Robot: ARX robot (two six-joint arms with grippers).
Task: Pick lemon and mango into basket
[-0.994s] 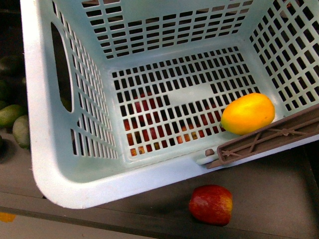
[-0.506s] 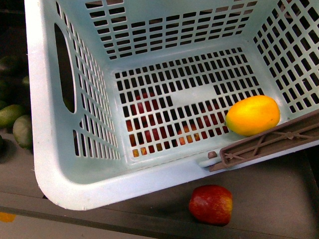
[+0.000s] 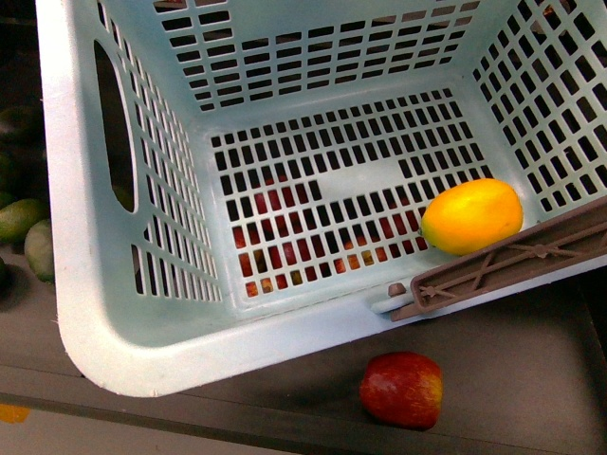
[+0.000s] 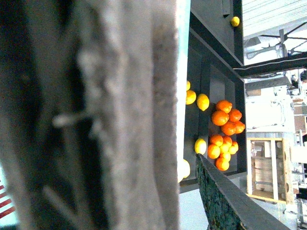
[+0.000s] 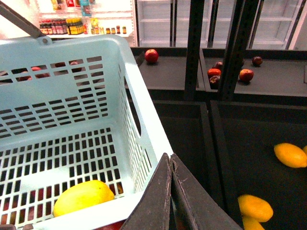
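The light teal basket [image 3: 114, 322] fills the front view, and its brown handle [image 3: 512, 256] lies along the near rim. The yellow-orange mango [image 3: 471, 216] rests inside on the slotted floor, against the handle-side wall; the right wrist view shows the mango [image 5: 84, 197] there too. My right gripper [image 5: 170, 160] is shut and empty, just outside the basket's rim [image 5: 139, 110]. My left gripper [image 4: 158, 191] is shut on the basket, with a blurred grey band filling that view. Several lemons [image 4: 203, 101] lie on a dark shelf beyond it.
A red apple [image 3: 401, 389] lies on the grey shelf under the basket's near rim. Green fruits [image 3: 24, 232] sit at the left. Oranges [image 4: 225, 124] are piled beside the lemons. Loose mangoes [image 5: 290, 155] and red apples [image 5: 151, 55] lie on dark shelves divided by black posts [image 5: 194, 48].
The basket swayed slightly to the right and came back. The mango kept its place in the corner, and the red apple did not move.
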